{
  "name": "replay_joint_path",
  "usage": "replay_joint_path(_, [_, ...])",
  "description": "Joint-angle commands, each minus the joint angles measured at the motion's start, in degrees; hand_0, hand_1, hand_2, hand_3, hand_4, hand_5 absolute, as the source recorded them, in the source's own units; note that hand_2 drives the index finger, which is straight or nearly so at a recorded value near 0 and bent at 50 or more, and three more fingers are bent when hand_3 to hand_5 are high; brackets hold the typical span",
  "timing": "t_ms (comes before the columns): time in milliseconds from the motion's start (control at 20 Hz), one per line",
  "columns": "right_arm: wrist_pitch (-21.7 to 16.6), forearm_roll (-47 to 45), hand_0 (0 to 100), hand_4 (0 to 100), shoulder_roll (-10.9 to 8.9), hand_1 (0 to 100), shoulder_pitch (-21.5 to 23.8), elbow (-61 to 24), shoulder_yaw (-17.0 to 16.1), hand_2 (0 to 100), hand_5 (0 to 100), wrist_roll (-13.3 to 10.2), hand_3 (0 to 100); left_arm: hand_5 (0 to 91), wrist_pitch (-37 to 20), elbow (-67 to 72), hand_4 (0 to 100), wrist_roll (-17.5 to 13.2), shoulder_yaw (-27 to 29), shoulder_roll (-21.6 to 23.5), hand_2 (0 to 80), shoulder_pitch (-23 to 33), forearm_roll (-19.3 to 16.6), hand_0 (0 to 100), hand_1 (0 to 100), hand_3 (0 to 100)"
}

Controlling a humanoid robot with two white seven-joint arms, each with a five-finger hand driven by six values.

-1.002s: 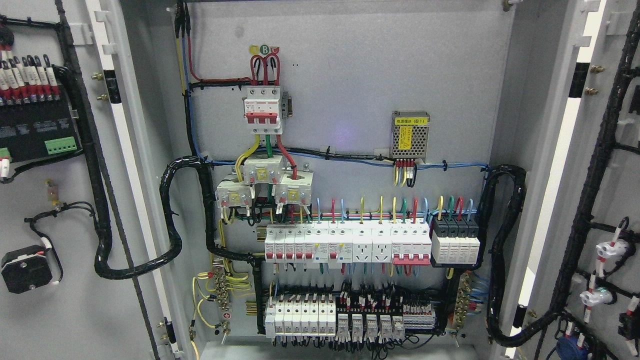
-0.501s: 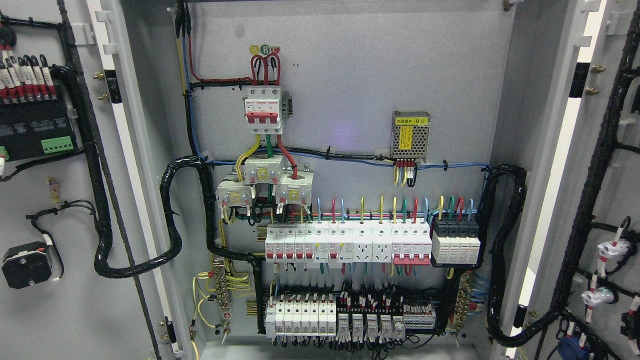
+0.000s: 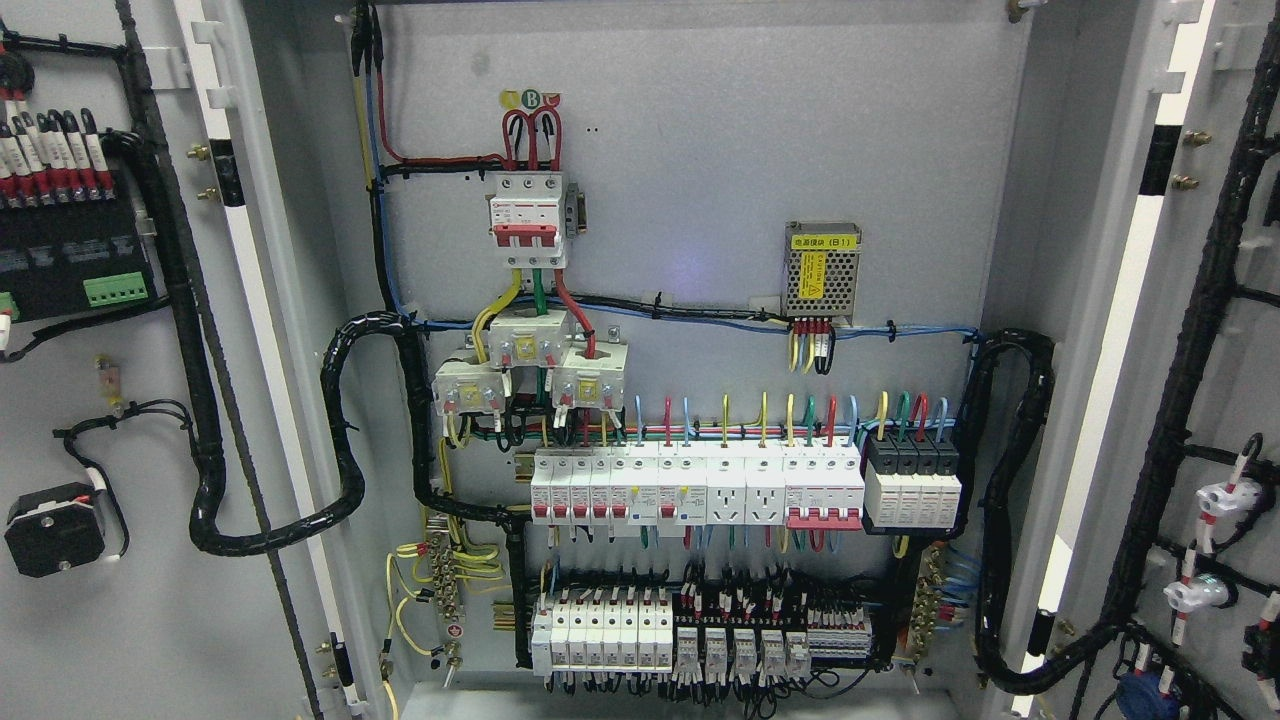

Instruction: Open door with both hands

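**Both cabinet doors stand open; no hand in sight**

The cabinet [image 3: 690,150] fills the head view with its two doors swung wide. The left door [image 3: 100,620] lies flat against the picture's left edge, its inner face showing a black terminal block [image 3: 70,250] near the top and a boxy black unit [image 3: 45,530] lower down. The right door [image 3: 1230,400] stands open at the right edge, carrying white and blue fittings [image 3: 1200,590] on its inner face. Thick black cable looms [image 3: 340,450] loop from each door to the back panel near the hinge side, slack enough, it seems, to let the doors swing without straining the wiring.

On the back panel, a red-handled main breaker [image 3: 527,220] sits high toward the left, a small mesh-cased power supply [image 3: 822,268] toward the right, and rows of white breakers [image 3: 690,485] run across the lower half.

Neither robot hand nor arm appears anywhere in the frame, so whether the fingers are spread, curled or gripping anything cannot be told. Judged from how the doors lie, the opening looks done, or very nearly so.
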Motion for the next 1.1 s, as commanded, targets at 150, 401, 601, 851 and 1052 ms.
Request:
replay_joint_path(150, [-0.2,0.0,38,0,-0.52,0,0.4,0.1,-0.1,0,0,0.4,0,0.0,-0.1,-16.9,0,-0.1,-0.7,-5.0,0.0,8.4,0.6,0,0,0])
replay_joint_path(401, [-1.2,0.1,38,0,-1.48,0,0.4,-0.2,1.8,0,0,0.5,0,0.0,-0.2,-22.3,0,-0.1,-2.1,-6.4,0.0,11.6,0.6,0,0,0])
replay_joint_path(601, [-2.7,0.2,38,0,-2.27,0,0.5,-0.7,4.0,0,0,0.8,0,0.0,-0.6,-25.2,0,-0.1,-5.3,-7.3,0.0,13.0,0.0,0,0,0])
replay_joint_path(851, [-3.1,0.2,38,0,-3.68,0,0.0,-0.8,6.2,0,0,1.0,0,0.0,-0.7,-27.7,0,-0.1,-10.2,-8.8,0.0,13.0,-1.6,0,0,0])
replay_joint_path(1052, [-3.1,0.2,38,0,-4.21,0,-0.5,-0.7,10.0,0,0,1.0,0,0.0,-0.9,-29.5,0,0.2,-14.8,-10.3,0.0,12.7,-4.9,0,0,0])
